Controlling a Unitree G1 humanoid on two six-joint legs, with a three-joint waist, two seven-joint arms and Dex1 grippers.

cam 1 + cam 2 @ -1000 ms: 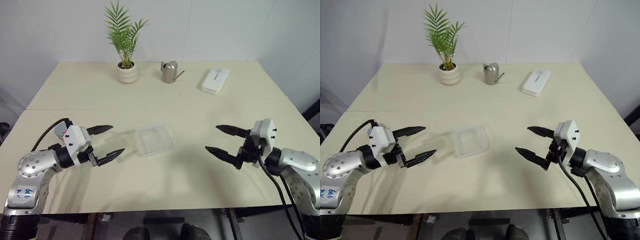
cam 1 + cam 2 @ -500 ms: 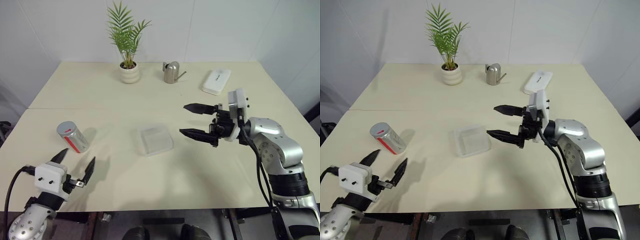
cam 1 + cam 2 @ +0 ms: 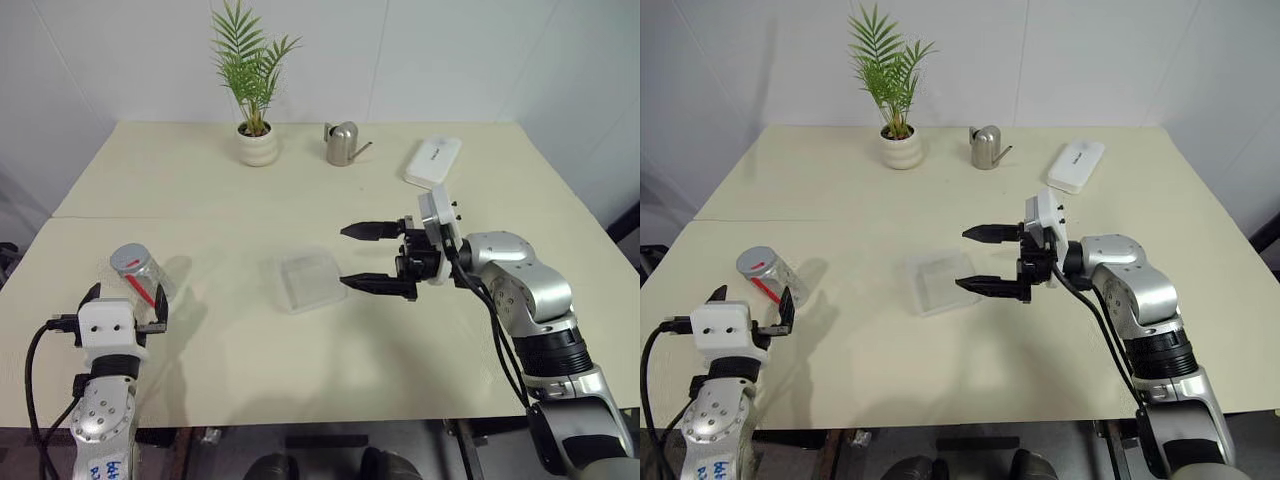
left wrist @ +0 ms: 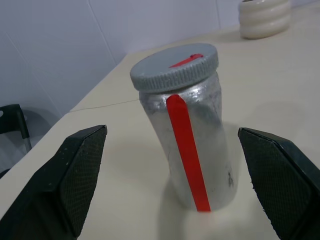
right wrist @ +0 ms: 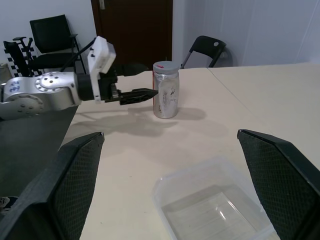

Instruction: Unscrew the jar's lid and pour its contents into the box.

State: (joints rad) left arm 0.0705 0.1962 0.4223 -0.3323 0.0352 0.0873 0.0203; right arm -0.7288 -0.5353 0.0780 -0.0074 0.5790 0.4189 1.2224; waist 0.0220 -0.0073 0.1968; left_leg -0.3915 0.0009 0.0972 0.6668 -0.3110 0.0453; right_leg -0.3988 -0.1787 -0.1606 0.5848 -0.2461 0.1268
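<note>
Worktop (image 3: 330,190) set for the opening step: reach for the jar, lid not yet unscrewed, nothing poured. Clear box (image 3: 303,280) lying empty at mid-worktop, slightly toward the front edge. Right gripper (image 3: 362,257) held level above the worktop just beside the box's right side, fingers spread wide, holding nothing. Left gripper (image 4: 170,185) at the front left corner, aimed forward at the jar, fingers (image 4: 80,175) parted to either side of it, not touching. Jar (image 3: 138,272) standing near the left edge, grey lid (image 4: 175,67) on top, red stripe facing the wrist. Next, probably: advance and close on the jar's body, then bring the right fingers to the lid.
</note>
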